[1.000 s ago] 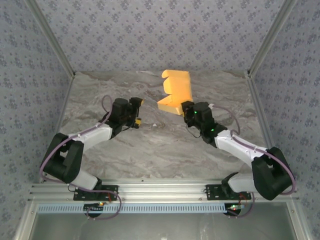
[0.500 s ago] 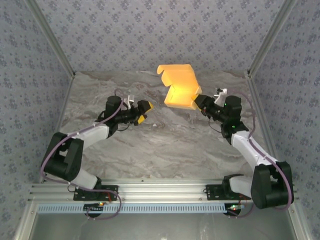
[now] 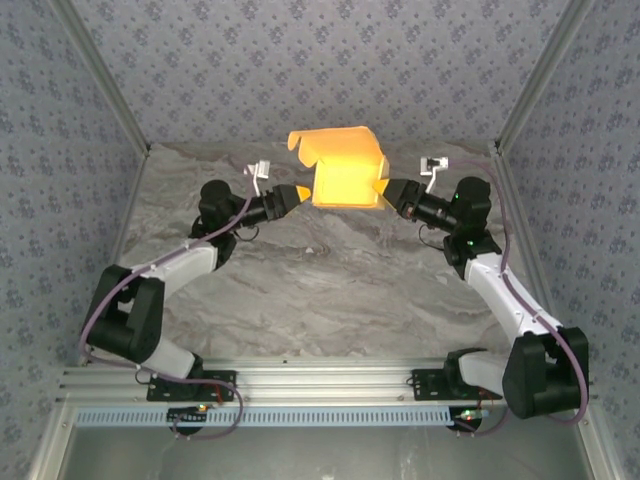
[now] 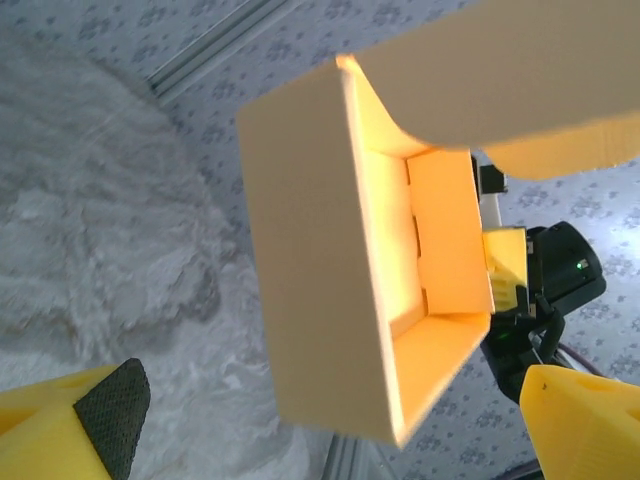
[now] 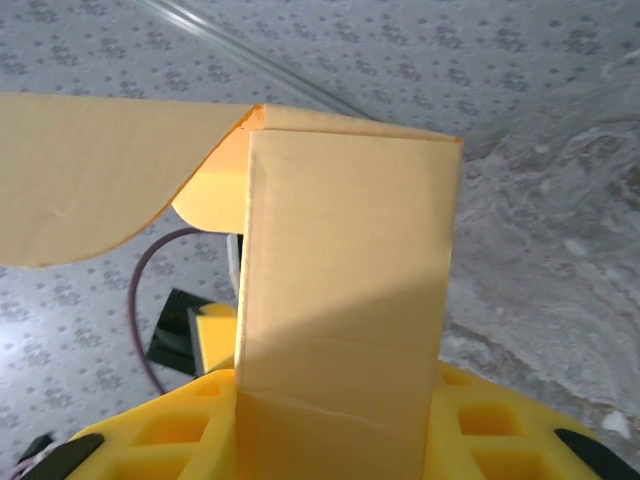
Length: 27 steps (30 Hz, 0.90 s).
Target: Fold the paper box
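both arms reached in from the near edge over the table point(image 3: 300, 300). right gripper point(image 3: 388, 188) was clamped tight on a side wall of the paper box point(image 3: 345, 178), holding it in the air with its open side facing up. left gripper point(image 3: 298, 193) had jaws spread wide and empty, tips just beside the box's left edge, probably lined up to grip the side wall there.
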Available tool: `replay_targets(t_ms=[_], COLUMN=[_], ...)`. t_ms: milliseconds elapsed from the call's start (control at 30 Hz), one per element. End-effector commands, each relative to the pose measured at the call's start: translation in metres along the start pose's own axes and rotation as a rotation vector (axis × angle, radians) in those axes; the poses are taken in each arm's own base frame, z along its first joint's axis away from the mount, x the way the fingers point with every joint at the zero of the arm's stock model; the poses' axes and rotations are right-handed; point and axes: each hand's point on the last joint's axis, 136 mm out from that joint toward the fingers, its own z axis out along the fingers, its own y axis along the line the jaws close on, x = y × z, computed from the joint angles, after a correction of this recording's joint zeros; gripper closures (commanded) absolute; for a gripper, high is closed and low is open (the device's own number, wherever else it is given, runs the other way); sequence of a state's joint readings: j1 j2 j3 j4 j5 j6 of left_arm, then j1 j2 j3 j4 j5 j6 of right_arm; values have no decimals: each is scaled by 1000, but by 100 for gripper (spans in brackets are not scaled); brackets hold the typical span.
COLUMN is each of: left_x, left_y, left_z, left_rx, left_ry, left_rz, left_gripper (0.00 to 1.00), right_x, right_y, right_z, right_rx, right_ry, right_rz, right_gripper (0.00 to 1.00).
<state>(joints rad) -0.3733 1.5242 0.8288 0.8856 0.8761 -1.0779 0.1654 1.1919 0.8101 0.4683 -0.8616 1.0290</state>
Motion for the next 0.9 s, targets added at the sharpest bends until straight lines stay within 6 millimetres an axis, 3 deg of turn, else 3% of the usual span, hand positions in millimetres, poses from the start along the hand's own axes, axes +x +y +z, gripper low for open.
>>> replay_targets(t_ms=[0,133,333,400,533,867], left_x=[-16,-15,-6,-6,-9,-15], left_y=[-43,-52,-65,-62,-57,-28], left_z=[5,8,12,12,13,8], left_rx=[180,231,257,248,234,108], left_ry=[-15,-1,26,23,3,-59], left_rz=[112,119,151,149,134,123], left_gripper=[3,4,11,23,36,52], right_x=[-5,-6,-3,-3,-1,1], right_y=[39,49,48,52,57,32], right_z=[-1,-1,2,3,6,5], right_rx=[-100,-114,-115,-132,-145,7], right_ry=[29,38,43,42,47,37], right_rz=[-42,-45,-27,-23,-27,-11], right_gripper=[68,67,67,67,64,43])
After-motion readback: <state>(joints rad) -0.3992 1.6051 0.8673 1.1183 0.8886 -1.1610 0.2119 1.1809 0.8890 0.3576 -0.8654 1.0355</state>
